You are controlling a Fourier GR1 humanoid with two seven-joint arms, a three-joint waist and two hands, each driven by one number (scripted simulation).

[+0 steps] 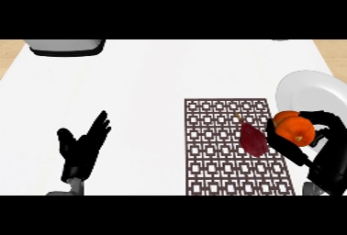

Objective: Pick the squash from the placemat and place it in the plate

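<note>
The right robot hand [313,142] has its fingers curled round the orange squash [295,127], holding it at the placemat's [224,151] right edge. The white plate [313,94] lies just beyond, up and to the right. The left robot hand [81,146] rests open, well apart on the table [136,82].

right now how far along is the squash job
Done: the squash is off the placemat surface, held in the curled right robot hand at the mat's right edge. In hand: carrying it toward the plate, whose lower rim it overlaps. Left: set it on the plate and let go. A dark red item lies on the mat. The left robot hand rests open.
</note>
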